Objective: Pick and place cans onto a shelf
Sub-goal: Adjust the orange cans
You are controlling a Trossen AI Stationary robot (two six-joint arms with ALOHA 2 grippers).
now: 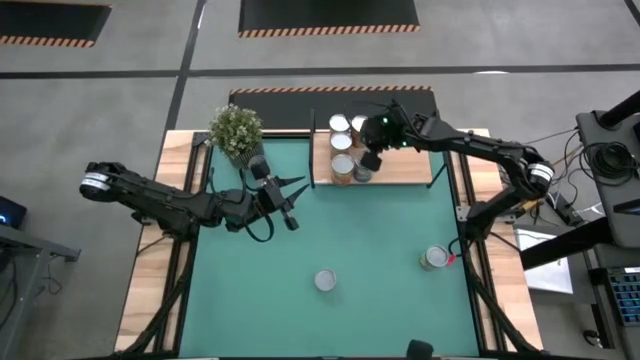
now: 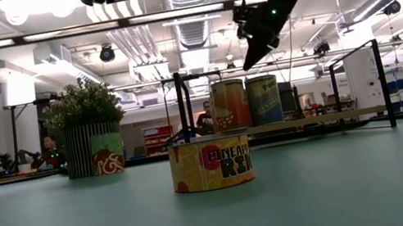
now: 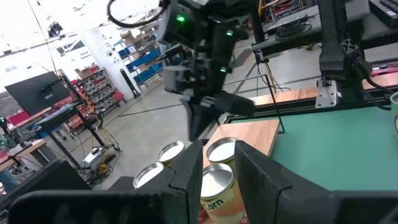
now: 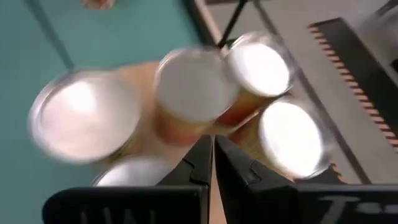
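The light-wood shelf (image 1: 400, 165) stands at the far edge of the green mat. Several cans (image 1: 343, 168) stand upright on its left part. From table height, two of them (image 2: 263, 99) show on the board. My right gripper (image 1: 368, 160) hangs shut just above these cans (image 4: 196, 84), slanting down and clear of their tops. My left gripper (image 1: 293, 208) stays level over the mat left of the shelf, open and with nothing between its fingers (image 3: 249, 174). One yellow can (image 1: 325, 281) stands on the mat near the front, and another (image 1: 435, 258) is by the mat's right edge.
A potted green plant (image 1: 236, 130) stands at the far left corner, close behind my left arm. Thin black frame posts (image 2: 383, 81) rise from the shelf's ends. The green mat (image 1: 380, 230) lies bare between the shelf and the two loose cans.
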